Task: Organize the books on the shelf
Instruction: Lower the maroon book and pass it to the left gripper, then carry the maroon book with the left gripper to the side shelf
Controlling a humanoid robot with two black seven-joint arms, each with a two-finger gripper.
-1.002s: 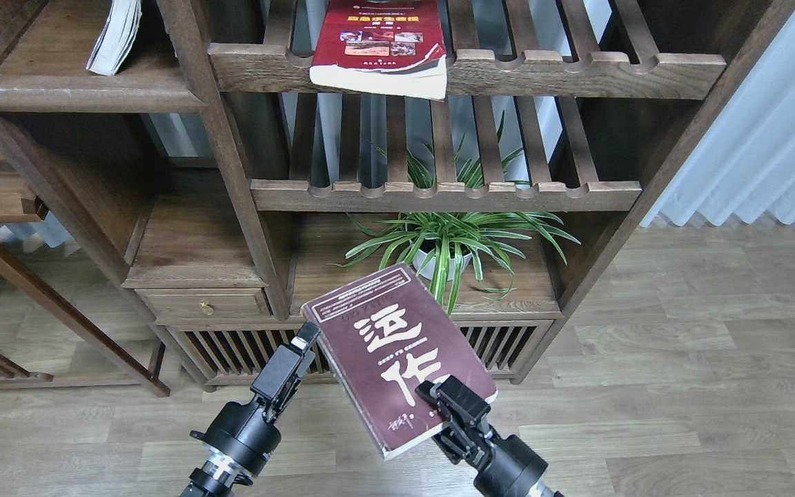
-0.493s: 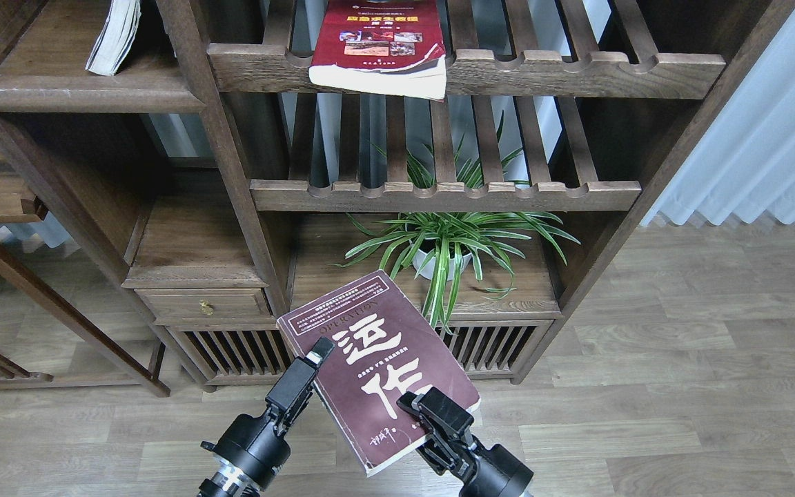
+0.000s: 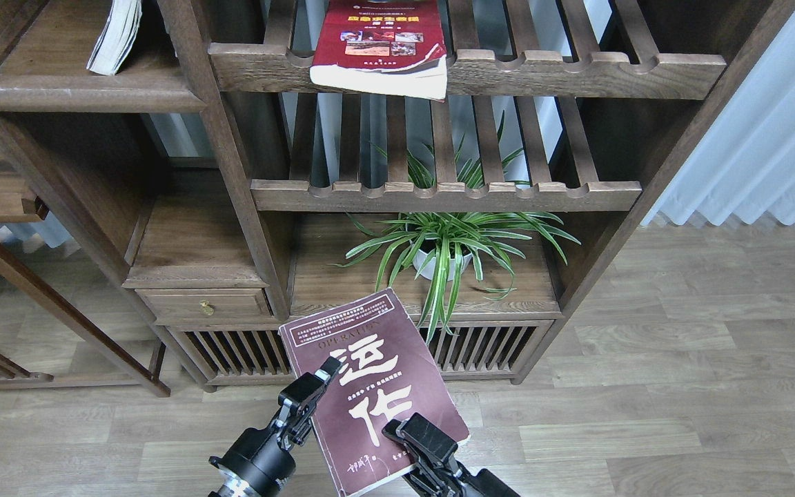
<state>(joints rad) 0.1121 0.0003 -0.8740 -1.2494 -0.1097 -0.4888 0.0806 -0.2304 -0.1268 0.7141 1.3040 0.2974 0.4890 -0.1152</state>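
Head view: the maroon book [image 3: 368, 390] has been lowered toward the frame's bottom, pinched by the right pincer [image 3: 419, 436]; the left pincer [image 3: 309, 395], seemingly closed, touches its edge, far from the shelf [image 3: 87, 93].

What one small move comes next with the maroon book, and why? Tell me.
Probably keep the left gripper closed on the left edge of the maroon book. The right gripper grips only its lower right corner, and the book hangs tilted over the floor, far below the shelf.
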